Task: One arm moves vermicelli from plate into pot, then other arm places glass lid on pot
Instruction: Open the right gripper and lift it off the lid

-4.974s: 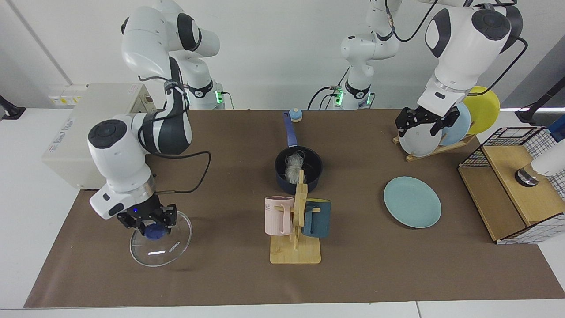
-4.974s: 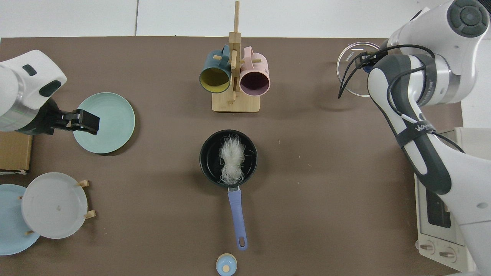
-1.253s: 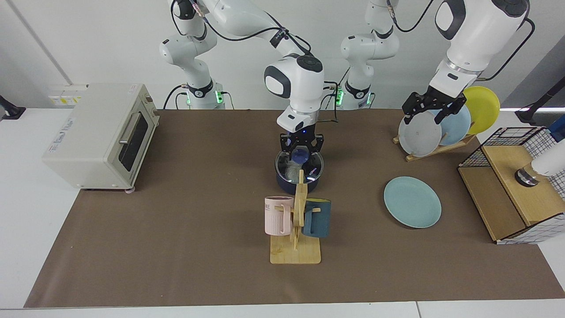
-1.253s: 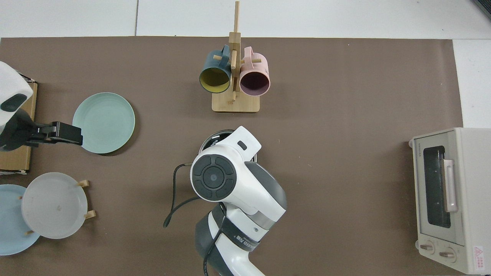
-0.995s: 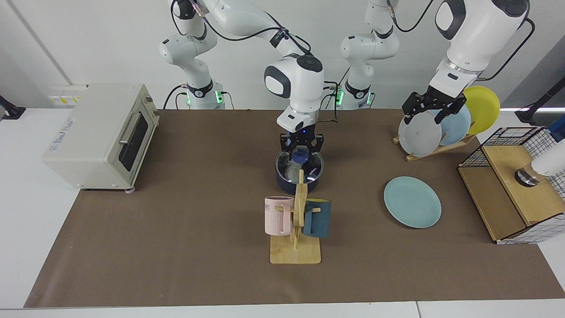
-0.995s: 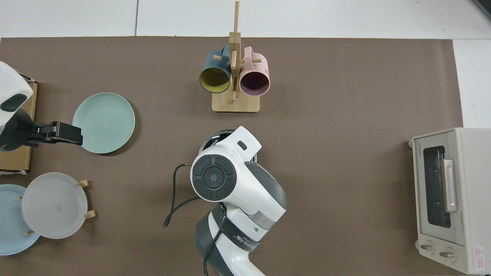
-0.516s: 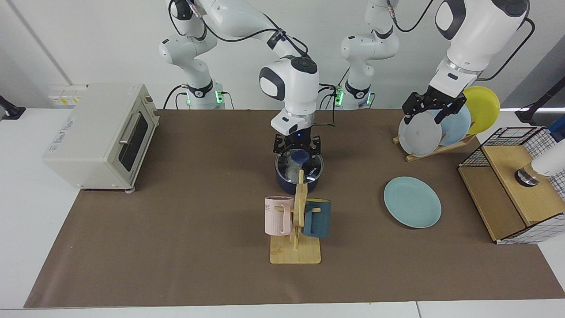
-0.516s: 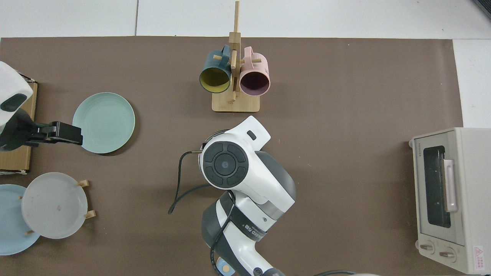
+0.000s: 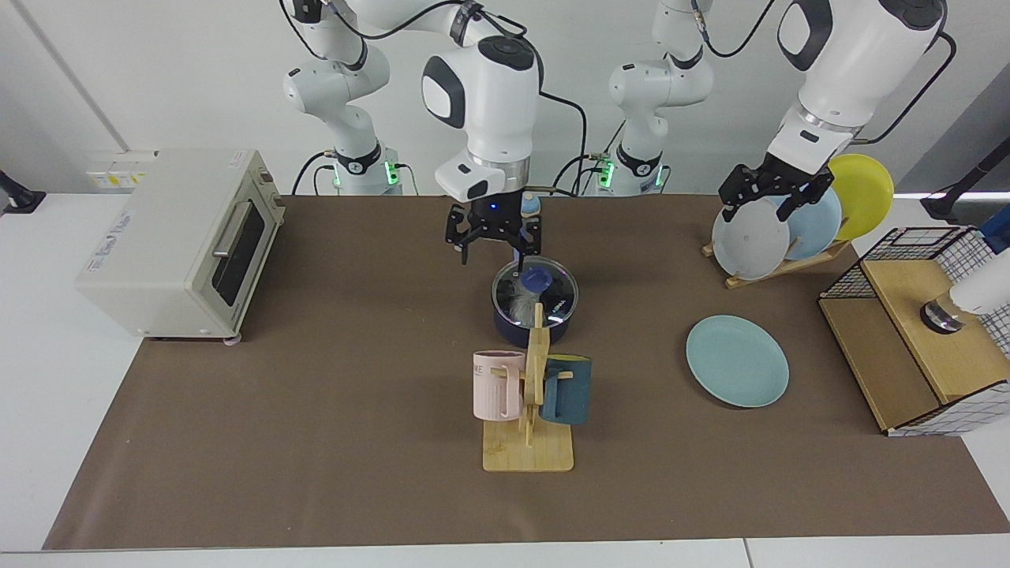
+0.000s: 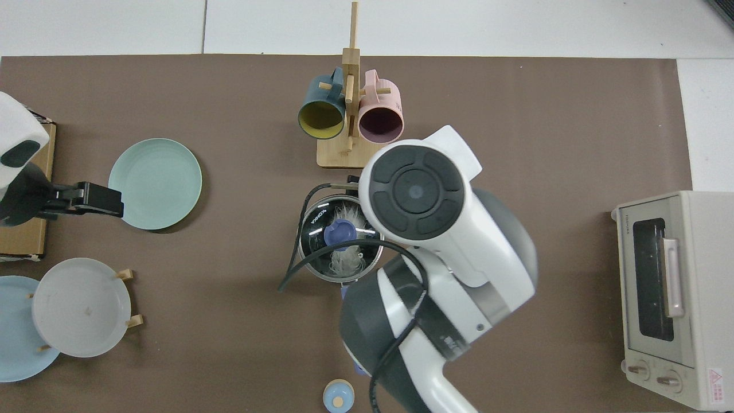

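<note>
Glass now covers the pot [image 9: 534,314]: the glass lid [image 9: 535,293] sits flat on its rim at the middle of the facing view, blue knob up and small white lettering showing near the edge. Through it the vermicelli [image 10: 346,256] shows as a pale tangle on the black bottom. The plate [image 9: 737,360], at the right of the facing view and well apart from the pot, is bare. Both halves of the job look done, judging by how things lie; what seems left is only for the arms to clear off.

The right gripper [image 9: 492,237] hangs just above and behind the pot, toward the upper middle of the frame, fingers spread apart with nothing between them and clear of the knob. In the top view that arm's bulky wrist covers the centre right and hides part of the pot and most of its handle. The left gripper [image 9: 773,188] waits at the upper right in front of the plate rack [image 9: 777,267], fingers apart and empty; in the top view it is the dark claw at the left edge, just beside the plate.

Other containers: the pink mug [image 9: 499,385] and dark teal mug [image 9: 566,390] hang on the wooden stand [image 9: 528,450] in front of the pot, both empty as the top view shows. The toaster oven [image 9: 170,241] at the left has its door shut.
</note>
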Robot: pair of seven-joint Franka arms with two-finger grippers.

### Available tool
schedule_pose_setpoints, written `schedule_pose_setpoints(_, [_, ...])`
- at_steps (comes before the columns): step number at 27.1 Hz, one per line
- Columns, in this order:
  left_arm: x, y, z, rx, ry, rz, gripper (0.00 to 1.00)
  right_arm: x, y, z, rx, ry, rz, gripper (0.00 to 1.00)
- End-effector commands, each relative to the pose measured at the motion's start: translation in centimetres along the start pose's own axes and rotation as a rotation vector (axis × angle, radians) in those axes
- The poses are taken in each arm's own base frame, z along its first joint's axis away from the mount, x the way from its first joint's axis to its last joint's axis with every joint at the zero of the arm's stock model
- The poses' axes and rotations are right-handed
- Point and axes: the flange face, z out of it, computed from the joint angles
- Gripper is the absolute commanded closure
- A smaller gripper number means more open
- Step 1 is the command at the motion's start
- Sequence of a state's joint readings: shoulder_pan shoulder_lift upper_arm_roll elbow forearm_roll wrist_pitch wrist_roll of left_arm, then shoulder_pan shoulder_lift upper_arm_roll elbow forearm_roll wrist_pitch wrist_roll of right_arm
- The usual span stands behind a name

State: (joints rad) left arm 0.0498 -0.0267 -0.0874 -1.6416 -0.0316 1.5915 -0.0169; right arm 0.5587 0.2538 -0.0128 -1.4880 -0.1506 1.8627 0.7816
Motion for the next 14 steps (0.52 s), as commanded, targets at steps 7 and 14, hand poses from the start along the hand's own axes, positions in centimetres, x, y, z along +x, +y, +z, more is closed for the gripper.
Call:
schedule_pose_setpoints(7, [-0.6, -0.3, -0.3, 0.014, 0.011, 0.009, 0.0, 5.5, 15.0, -5.4, -0.022, -0.039, -0.043, 0.0])
schedule_pose_setpoints(14, [-0.6, -0.3, -0.3, 0.014, 0.011, 0.009, 0.0, 7.4, 20.4, -4.7, -0.054, -0.092, -0.04, 0.0])
